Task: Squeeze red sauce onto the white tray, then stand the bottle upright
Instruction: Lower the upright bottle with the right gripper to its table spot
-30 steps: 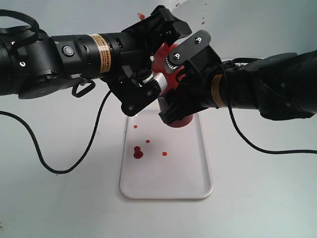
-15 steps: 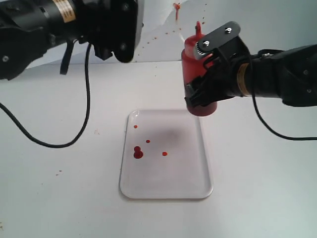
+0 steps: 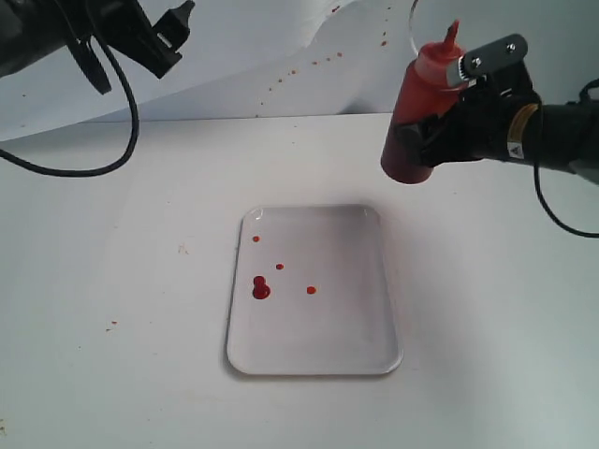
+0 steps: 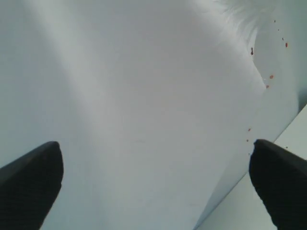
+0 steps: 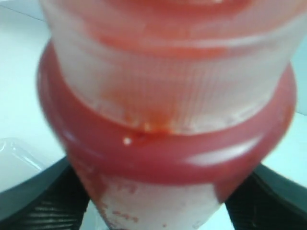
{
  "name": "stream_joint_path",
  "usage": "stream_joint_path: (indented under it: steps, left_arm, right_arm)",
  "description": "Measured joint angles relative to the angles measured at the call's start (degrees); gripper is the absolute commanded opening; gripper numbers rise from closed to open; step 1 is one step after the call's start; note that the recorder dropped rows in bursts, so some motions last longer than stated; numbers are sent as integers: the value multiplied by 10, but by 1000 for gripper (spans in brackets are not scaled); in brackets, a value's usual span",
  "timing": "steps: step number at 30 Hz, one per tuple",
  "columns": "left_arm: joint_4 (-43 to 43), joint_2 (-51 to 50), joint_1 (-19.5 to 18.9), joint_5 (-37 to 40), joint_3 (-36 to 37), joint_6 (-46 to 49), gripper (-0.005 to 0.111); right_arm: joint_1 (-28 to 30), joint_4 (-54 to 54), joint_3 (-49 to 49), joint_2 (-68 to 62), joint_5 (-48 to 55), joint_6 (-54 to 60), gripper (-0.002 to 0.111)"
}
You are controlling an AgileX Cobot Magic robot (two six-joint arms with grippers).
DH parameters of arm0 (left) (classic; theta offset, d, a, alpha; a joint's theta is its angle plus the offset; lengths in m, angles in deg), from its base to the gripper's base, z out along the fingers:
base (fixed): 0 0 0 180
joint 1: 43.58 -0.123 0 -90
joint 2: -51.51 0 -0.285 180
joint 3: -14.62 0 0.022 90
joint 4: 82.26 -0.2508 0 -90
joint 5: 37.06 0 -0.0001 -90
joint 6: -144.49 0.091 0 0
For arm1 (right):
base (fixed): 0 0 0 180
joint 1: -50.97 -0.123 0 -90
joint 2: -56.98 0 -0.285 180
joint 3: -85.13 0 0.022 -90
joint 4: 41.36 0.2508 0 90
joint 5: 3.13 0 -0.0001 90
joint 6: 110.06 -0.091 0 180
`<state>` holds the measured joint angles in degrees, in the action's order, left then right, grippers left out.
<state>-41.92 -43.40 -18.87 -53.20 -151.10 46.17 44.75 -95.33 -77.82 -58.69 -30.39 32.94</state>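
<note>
My right gripper (image 3: 436,140) is clamped across the middle of the translucent orange-red plastic squeeze bottle (image 3: 413,117), its black fingers (image 5: 41,203) pressing the cylinder from both sides. The bottle stands nearly upright in my grip near the far right of the white bench (image 3: 122,281), its pointed red nozzle cap (image 3: 452,36) uppermost and leaning slightly right; I cannot tell whether its dark red base touches the bench. My left gripper (image 3: 167,36) hangs over the far left corner, jaws spread wide and empty, facing the white backdrop (image 4: 144,96). The flat white rectangular plastic tray (image 3: 351,327) lies at the bench's middle, well apart from the bottle. On the tray's left half sits the glossy red sauce (image 3: 261,290): one larger blob with three small drops near it.
</note>
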Motion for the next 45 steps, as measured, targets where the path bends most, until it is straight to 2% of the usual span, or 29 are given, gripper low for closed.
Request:
stream_joint_path:
  steps: [5,11,21,23,26,28,31,32,33,34,40,45]
  left_arm:
    - [48,0,0,-2,0,-43,105]
    - [56,0,0,-9,0,-73,105]
    - [57,0,0,-13,0,-76,105]
    - [57,0,0,-13,0,-76,105]
    - [57,0,0,-13,0,-76,105]
    - [57,0,0,-13,0,-77,105]
    - [57,0,0,-14,0,-77,105]
    - [57,0,0,-14,0,-77,105]
    - [57,0,0,-14,0,-77,105]
    - [57,0,0,-14,0,-77,105]
    - [57,0,0,-14,0,-77,105]
    - [57,0,0,-14,0,-77,105]
  right_arm:
    - [0,142,0,-77,-59,149,0]
    - [3,274,-1,-138,-73,245,0]
    - [3,300,-2,-149,-101,269,2]
    - [3,300,-2,-150,-101,269,9]
    - [0,300,-2,-151,-101,270,26]
    - [-5,300,-2,-151,-102,270,45]
    - [-12,300,-2,-151,-105,272,80]
    - [-15,300,-2,-152,-105,272,89]
    - [-17,300,-2,-152,-111,272,94]
    - [-17,300,-3,-152,-122,272,97]
    - [-20,307,-3,-129,-141,272,96]
    - [-21,257,-3,-79,-85,213,96]
